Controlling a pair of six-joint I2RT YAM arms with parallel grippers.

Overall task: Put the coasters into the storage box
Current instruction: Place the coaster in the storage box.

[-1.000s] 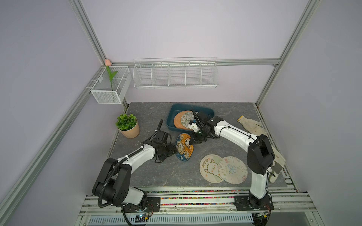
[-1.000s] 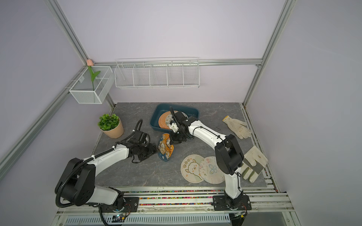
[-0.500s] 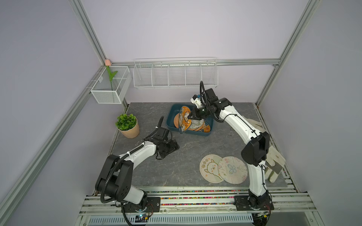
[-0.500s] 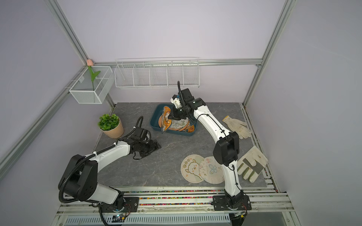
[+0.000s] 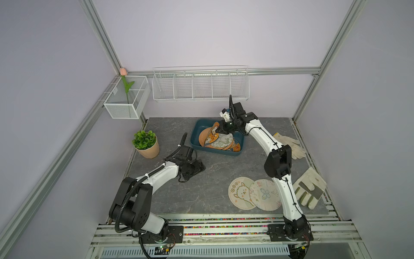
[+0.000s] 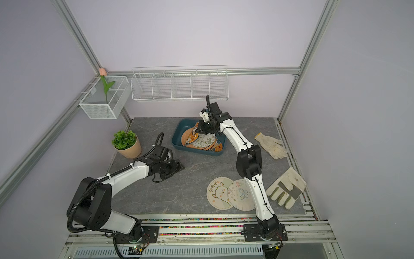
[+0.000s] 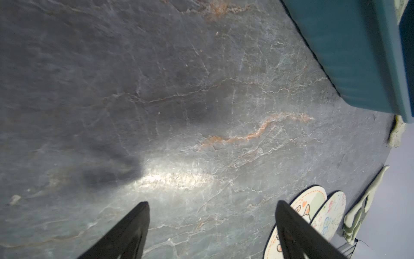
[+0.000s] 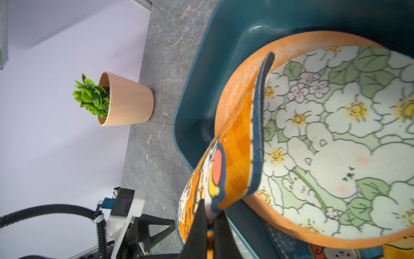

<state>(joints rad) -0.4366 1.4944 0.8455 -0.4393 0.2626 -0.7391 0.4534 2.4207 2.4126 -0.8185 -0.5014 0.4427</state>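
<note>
right hand (image 8: 209,222) clenched on orange cartoon coaster (image 8: 235,157), upright over storage box (image 8: 197,89), may lean out if dropped; left hand (image 7: 212,203) released

2 coasters (image 5: 242,193) lie before the storage box (image 5: 216,153); plant (image 5: 145,143) left of it.
</note>
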